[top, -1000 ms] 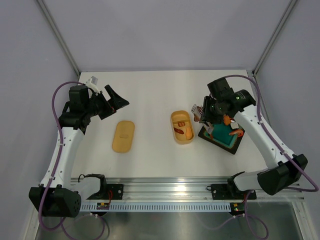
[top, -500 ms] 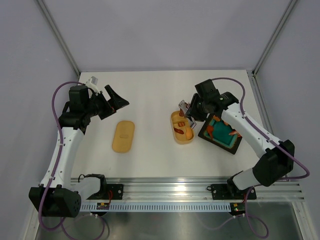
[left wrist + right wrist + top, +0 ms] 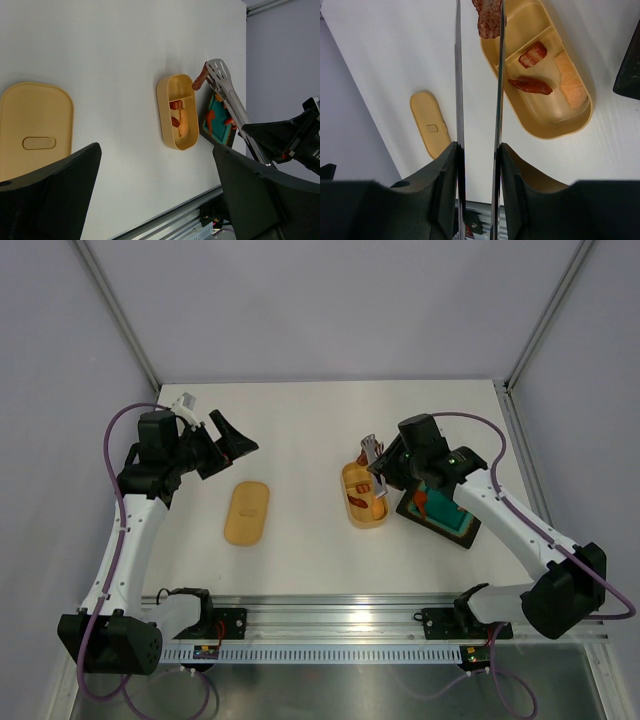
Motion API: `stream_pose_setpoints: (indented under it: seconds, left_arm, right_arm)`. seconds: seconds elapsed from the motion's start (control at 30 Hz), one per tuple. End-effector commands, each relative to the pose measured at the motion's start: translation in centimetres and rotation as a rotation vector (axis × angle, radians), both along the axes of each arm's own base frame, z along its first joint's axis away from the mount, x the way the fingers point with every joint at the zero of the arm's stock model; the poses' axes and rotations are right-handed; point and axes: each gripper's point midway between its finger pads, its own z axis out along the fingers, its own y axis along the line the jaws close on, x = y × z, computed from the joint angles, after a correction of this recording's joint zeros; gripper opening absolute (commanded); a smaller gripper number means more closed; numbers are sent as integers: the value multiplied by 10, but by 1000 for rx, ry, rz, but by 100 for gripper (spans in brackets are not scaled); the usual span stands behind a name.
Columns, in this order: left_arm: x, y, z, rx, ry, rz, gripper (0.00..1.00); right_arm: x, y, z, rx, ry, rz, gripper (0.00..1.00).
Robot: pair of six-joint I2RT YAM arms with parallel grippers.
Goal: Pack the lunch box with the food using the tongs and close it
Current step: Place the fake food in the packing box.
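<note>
The orange-tan lunch box (image 3: 353,508) (image 3: 540,131) lies mid-table. It holds two red food pieces (image 3: 534,54) and an orange piece (image 3: 570,80) in its nearer compartment. My right gripper (image 3: 392,468) (image 3: 477,150) is shut on the silver tongs (image 3: 372,450) (image 3: 498,100), both arms pressed between its fingers. The tongs' tips pinch a dark red food piece (image 3: 489,15) (image 3: 201,80) above the box's far end. My left gripper (image 3: 225,440) (image 3: 156,150) hovers open and empty at the far left, above and beyond the flat lid (image 3: 247,512) (image 3: 35,130).
A black square tray (image 3: 462,536) (image 3: 203,127) with a teal inside stands right of the box, touching it or nearly so, and holds red and orange food pieces (image 3: 210,117). A metal rail (image 3: 330,615) runs along the near table edge.
My right arm has swung left from above the tray to the far end of the lunch box, carrying the tongs with a red piece in them. The left arm has not moved.
</note>
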Motion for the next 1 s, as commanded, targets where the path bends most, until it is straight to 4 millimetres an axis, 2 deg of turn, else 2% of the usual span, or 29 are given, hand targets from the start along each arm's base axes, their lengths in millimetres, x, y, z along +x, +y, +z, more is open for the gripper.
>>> stream_pose_setpoints:
  seconds: [0.0,0.13,0.37,0.97]
  left_arm:
    - [2,-1,7,2,-40,-18,99]
    - [2,-1,6,0,-36,-20,99]
    - [0,-2,5,0,-36,-23,99]
    - [1,-1,4,0,-32,-21,99]
  right_arm:
    - [6,8,26,99,-86,-59,33]
    - [0,13,24,150,-75,-88,33]
    - [-9,20,6,195,-34,-115,33]
    - [-13,26,-15,256,15,-146,35]
